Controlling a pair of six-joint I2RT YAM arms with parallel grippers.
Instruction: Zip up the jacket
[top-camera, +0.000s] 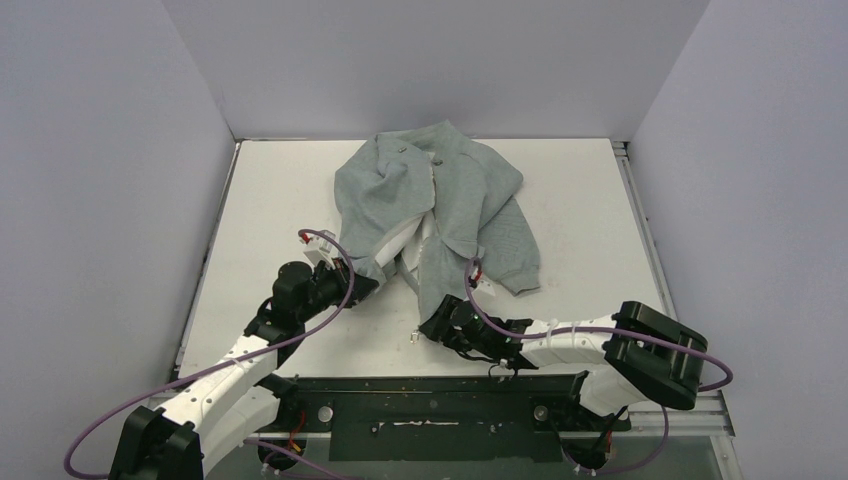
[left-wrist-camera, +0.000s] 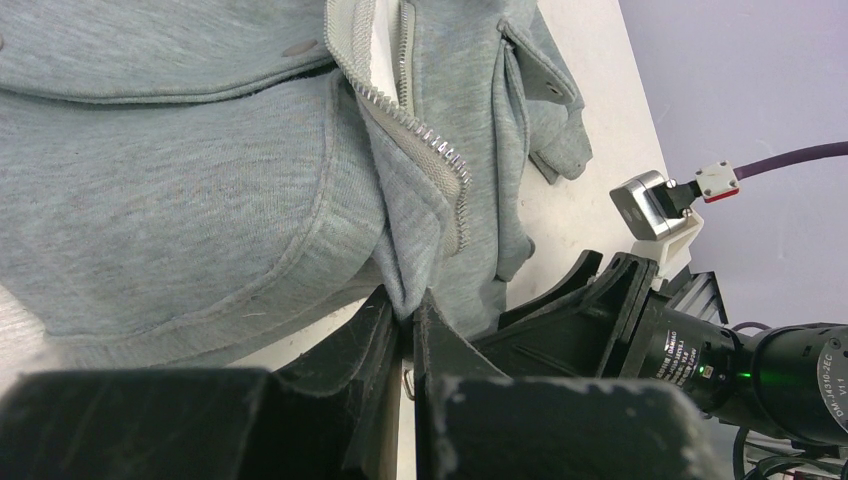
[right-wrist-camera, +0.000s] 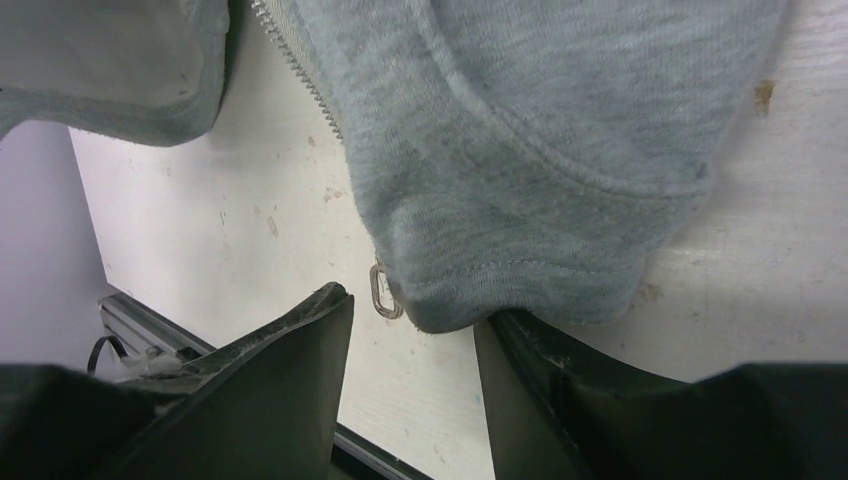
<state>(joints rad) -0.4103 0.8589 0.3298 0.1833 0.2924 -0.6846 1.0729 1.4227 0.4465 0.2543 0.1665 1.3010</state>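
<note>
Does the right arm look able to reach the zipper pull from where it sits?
Probably yes. The right gripper is open, and the zipper pull lies at the jacket hem corner just ahead of its fingers, with nothing between them.

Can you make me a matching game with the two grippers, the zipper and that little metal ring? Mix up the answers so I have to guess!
Things:
1. left gripper
2. right gripper
3. zipper
4. metal ring

States:
A. open, with a hem corner between its fingers
B. undone, its two sides apart
C. shut, pinching the hem of the jacket
D. sticking out at a hem corner, seen against the white table

Pairs: 1-C, 2-A, 3-B, 4-D.
</note>
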